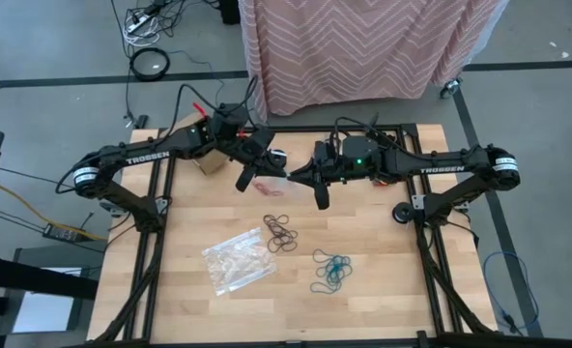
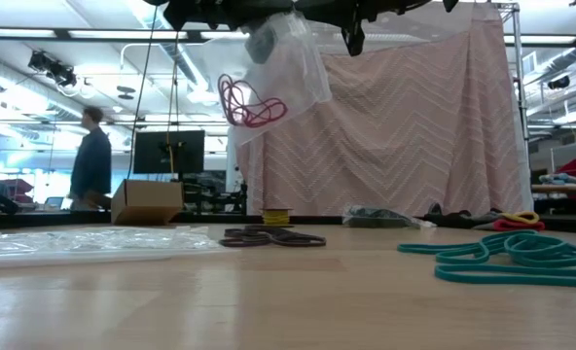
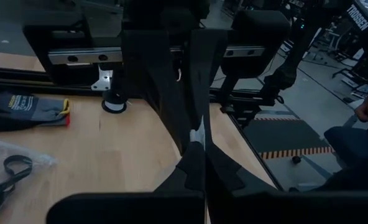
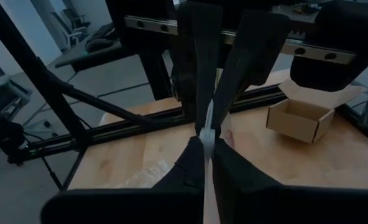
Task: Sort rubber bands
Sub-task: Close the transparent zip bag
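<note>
A bag (image 2: 278, 68) hangs above the table (image 1: 383, 290), rubber bands (image 2: 249, 102) inside; another bag (image 1: 238, 259) lies left of two band piles (image 1: 280, 232); a box (image 1: 209, 164) sits behind.

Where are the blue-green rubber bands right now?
The teal rubber bands lie loose on the table, toward the right arm's side in the high view. The dark rubber bands are just beside them, and the flat plastic bag lies farther left.

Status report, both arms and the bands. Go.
Both pincers, left and right, shut on a clear bag held aloft; red bands inside. Brown bands, teal bands and another bag on table. Nothing blocking.
</note>
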Robot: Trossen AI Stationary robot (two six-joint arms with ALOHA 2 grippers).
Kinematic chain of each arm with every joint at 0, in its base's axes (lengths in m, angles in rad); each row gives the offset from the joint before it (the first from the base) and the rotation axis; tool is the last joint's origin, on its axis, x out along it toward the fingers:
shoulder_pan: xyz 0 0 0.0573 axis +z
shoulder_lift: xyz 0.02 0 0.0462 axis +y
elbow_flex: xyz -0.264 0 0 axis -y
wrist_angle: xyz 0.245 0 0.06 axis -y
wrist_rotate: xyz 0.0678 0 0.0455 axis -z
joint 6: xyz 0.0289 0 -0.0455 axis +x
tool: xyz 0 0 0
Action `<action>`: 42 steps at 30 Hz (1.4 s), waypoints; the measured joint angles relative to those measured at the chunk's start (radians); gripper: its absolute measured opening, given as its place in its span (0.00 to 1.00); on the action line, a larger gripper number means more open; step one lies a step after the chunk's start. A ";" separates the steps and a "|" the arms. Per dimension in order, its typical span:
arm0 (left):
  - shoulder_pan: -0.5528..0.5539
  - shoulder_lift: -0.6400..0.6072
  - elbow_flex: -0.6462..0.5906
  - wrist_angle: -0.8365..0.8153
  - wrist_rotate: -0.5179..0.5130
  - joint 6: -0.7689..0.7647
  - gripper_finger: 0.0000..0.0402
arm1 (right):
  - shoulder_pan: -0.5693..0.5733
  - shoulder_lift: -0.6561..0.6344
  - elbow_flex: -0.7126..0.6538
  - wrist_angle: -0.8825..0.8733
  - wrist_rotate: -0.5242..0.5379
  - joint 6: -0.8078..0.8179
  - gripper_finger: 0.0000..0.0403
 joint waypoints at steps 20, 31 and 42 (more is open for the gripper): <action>0.001 0.002 -0.001 0.057 0.016 -0.026 0.00 | 0.001 0.005 -0.005 -0.052 0.006 -0.002 0.00; 0.051 -0.043 0.021 0.196 0.078 -0.133 0.00 | 0.001 0.019 -0.010 -0.127 0.020 0.015 0.01; 0.061 -0.045 0.111 -0.078 0.080 -0.020 0.00 | -0.006 -0.014 -0.009 -0.054 0.031 -0.041 0.03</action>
